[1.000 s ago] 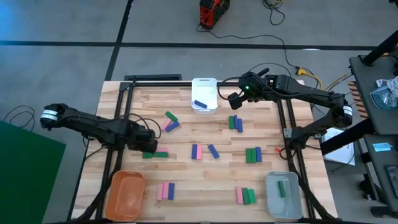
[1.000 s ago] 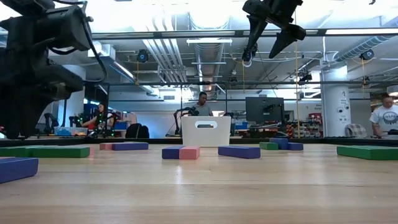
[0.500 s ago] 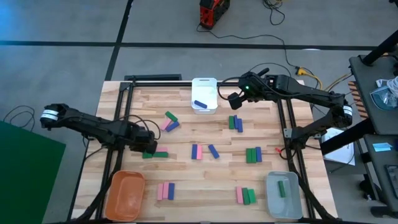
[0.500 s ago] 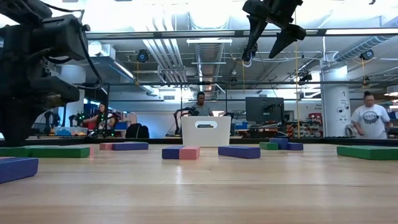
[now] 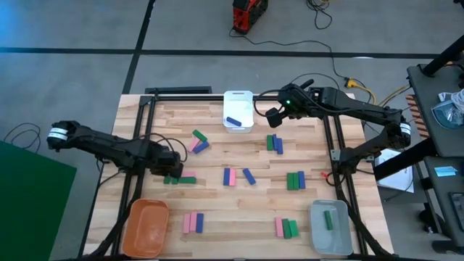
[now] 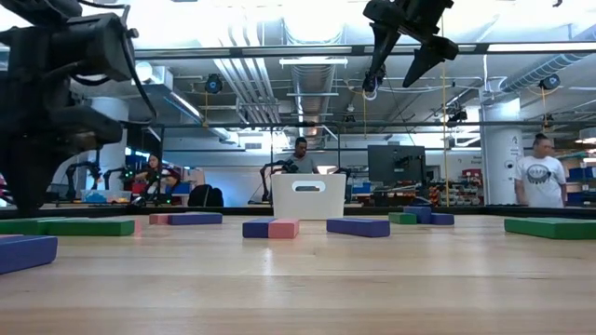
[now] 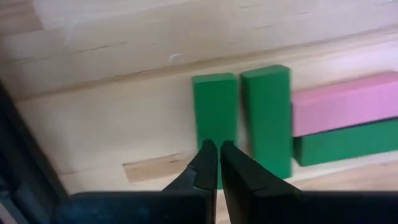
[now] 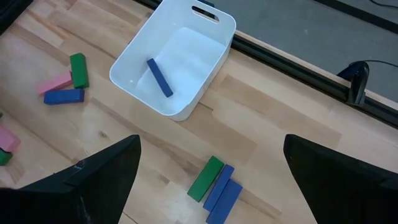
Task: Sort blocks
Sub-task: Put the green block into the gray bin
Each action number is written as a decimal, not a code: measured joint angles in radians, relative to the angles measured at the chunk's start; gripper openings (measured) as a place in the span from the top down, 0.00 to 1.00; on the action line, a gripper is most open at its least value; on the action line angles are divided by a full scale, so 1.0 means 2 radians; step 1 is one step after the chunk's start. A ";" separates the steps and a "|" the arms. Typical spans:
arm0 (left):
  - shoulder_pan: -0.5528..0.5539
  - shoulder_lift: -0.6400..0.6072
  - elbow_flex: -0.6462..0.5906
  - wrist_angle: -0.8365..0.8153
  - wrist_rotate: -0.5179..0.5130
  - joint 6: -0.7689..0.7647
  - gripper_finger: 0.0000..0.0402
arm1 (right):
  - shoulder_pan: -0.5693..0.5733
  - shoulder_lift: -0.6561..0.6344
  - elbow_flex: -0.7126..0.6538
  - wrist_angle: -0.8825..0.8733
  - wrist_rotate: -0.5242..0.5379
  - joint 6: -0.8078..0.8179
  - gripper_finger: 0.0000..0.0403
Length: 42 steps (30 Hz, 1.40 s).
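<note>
Blocks lie scattered over your desk, and the white bin at its far edge is the landmark to steer by. Inside that bin you see one dark blue block, lying slanted on the floor of the bin. Your right gripper hangs in the air just to the right of the white bin, raised well above the wood, its fingers spread wide with nothing between them. Below it, to the near right of the bin, a green block lies side by side with two blue blocks. To the near left of the bin a green, a pink and a blue bar sit in a loose cluster. Your left gripper is down at the desk, well to the near left of the white bin, with its fingers pinched almost together, holding nothing. Their tips rest over the end of one green bar; a second green bar lies parallel just beside it, and past that a pink block lies against another green one. Farther from the white bin, at the desk's near corners, you find the orange bin on the left and the grey bin on the right, the grey one with a green block in it.
</note>
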 joint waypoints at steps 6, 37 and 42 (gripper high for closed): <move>0.000 0.001 0.014 -0.011 -0.010 -0.012 0.95 | 0.000 0.000 0.000 0.000 0.000 -0.001 0.04; -0.028 0.051 0.009 -0.001 -0.008 -0.002 0.62 | 0.000 0.000 0.000 0.000 0.000 -0.015 0.04; -0.028 0.062 0.008 0.002 -0.007 -0.001 0.62 | 0.000 0.000 0.000 0.000 0.000 -0.015 0.04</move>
